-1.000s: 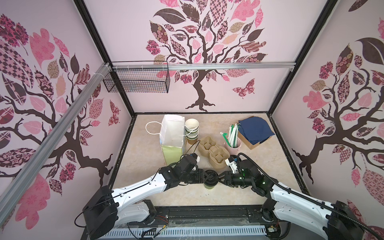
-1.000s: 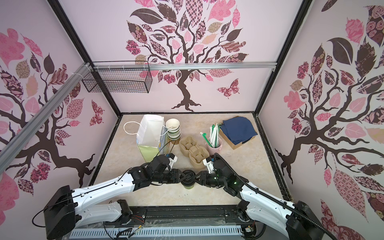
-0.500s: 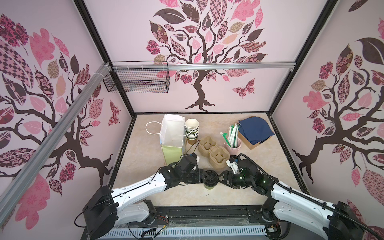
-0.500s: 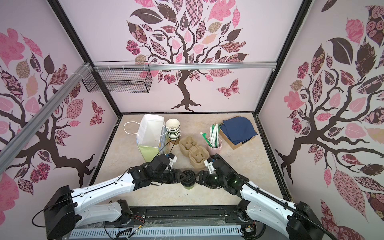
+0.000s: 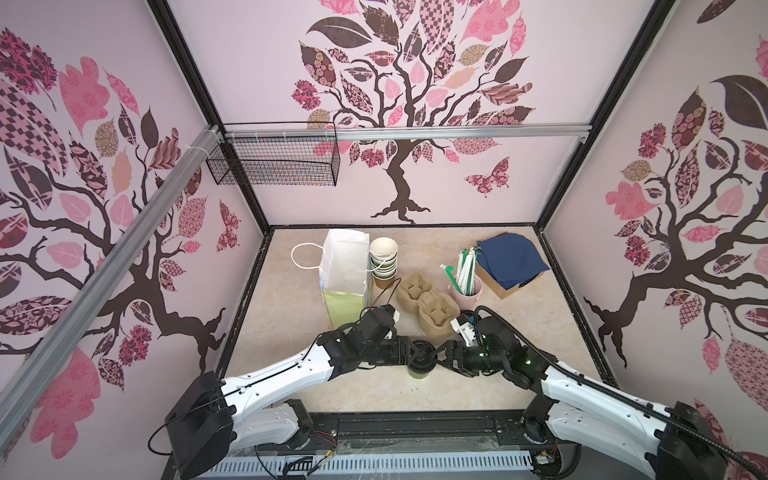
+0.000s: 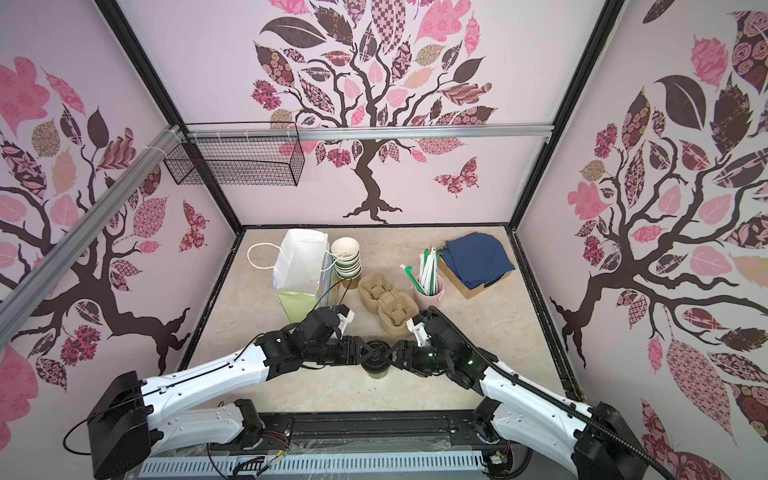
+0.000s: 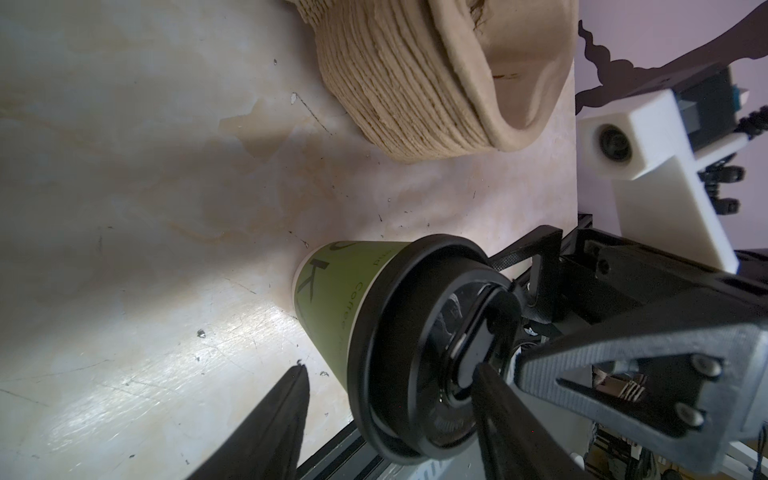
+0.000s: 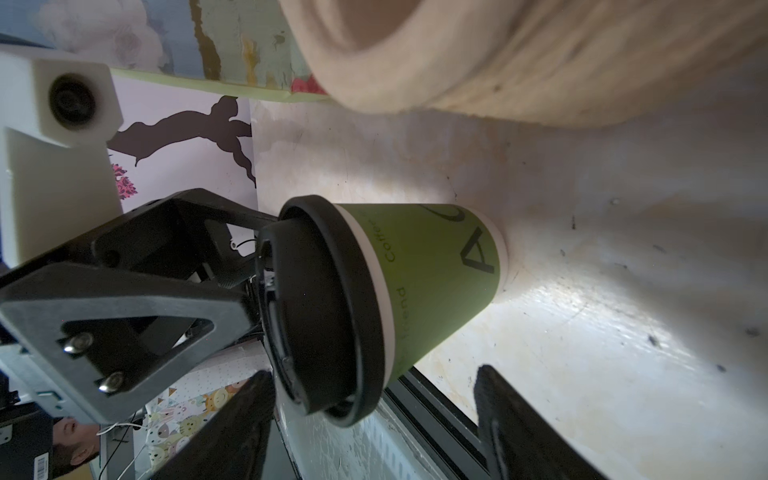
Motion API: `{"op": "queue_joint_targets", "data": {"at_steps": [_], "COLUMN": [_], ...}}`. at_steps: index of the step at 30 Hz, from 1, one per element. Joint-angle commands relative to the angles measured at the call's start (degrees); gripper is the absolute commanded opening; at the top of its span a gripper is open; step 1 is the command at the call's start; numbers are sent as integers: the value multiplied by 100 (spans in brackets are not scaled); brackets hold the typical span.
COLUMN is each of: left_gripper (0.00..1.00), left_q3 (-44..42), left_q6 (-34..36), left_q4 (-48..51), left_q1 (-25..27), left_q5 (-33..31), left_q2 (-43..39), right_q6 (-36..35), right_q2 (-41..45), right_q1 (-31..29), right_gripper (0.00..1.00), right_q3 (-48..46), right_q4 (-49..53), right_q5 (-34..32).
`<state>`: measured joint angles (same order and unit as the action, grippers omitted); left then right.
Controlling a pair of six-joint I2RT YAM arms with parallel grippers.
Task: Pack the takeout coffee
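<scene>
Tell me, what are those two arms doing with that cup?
Both arms meet at the lidded green cup, upright near the front edge of the table. The left gripper and right gripper have their jaws spread on either side of it; neither looks clamped on. The white paper bag and stacked pulp carriers stand behind; the cup is not yet packed.

Paper bag (image 5: 345,259) stands beside stacked cups (image 5: 383,261), carriers (image 5: 428,302).

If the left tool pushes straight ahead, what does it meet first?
The green paper cup with black plastic lid, standing between the left tool's open fingers; the right tool looks just beyond.
</scene>
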<state>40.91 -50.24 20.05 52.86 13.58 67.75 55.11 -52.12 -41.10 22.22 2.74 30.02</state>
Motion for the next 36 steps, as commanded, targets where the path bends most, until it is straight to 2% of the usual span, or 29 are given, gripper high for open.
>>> {"op": "queue_joint_targets", "data": {"at_steps": [1,7,11,17,22,30,36], "left_gripper": [70,73,68,56,55,56,56], "left_q3": [277,404,220,-308,-889,-1317,-1298], "left_q6": [101,57,-211,-636,-757,-873,-884], "left_q4": [30,631,887,1280,1034,-202,-488], "left_q1": [-30,-30,-30,9,31,31,31], "left_q5": [-71,-641,-860,-531,-16,671,932], "left_q2": [-118,-542,-987,-1694,-2144,-1858,-1511], "right_q6": [-36,-37,68,67,-61,-163,-111], "right_q2": [23,159,340,128,-318,-587,-721], "right_q1": [18,19,15,14,14,14,14], "right_gripper": [79,80,80,77,79,85,85], "right_q3": [99,97,30,96,301,400,382], "right_q4": [-134,42,62,-123,-262,-325,-389], "right_q5": [162,69,-92,28,215,267,259]}}
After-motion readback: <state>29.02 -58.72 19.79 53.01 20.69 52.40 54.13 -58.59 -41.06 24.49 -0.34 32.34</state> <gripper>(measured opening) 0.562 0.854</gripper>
